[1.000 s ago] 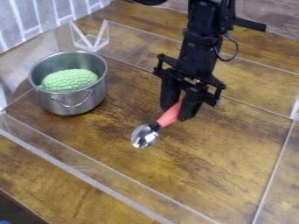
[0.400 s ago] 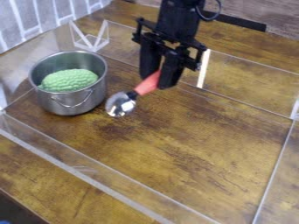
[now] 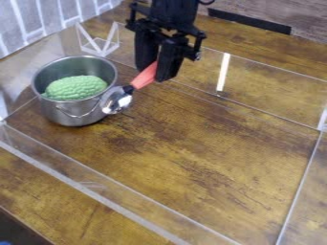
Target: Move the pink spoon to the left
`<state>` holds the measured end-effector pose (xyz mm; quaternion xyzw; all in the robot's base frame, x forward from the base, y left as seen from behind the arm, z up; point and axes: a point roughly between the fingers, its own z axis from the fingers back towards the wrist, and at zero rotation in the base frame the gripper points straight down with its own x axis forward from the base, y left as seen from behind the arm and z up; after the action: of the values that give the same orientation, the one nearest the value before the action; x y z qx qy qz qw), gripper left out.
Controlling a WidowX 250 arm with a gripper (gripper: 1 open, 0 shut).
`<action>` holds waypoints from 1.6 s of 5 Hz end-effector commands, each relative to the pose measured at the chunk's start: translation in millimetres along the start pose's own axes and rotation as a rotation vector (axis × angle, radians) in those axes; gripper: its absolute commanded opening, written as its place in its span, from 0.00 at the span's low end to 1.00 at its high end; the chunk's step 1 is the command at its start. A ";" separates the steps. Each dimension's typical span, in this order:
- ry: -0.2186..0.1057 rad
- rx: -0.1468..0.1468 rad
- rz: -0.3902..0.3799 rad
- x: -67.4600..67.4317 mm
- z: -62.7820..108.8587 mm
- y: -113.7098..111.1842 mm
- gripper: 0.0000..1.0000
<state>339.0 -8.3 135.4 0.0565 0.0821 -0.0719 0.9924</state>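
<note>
Gripper (image 3: 159, 69) clamped on the pink spoon (image 3: 133, 84) by its handle; spoon tilted, its silver bowl hanging just beside the rim of the steel pot (image 3: 76, 89), right of it, above the wooden table (image 3: 205, 153)

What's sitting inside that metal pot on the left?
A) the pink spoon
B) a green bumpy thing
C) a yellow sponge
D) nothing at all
B: the pot holds a green bumpy object, while the pink spoon hangs from the tool beside the pot's rim, its handle gripped.
</note>
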 end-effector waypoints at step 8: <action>-0.140 0.070 0.279 -33.0 11.3 82.3 0.00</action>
<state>318.9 71.6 122.7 0.0923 0.0612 0.0476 0.9927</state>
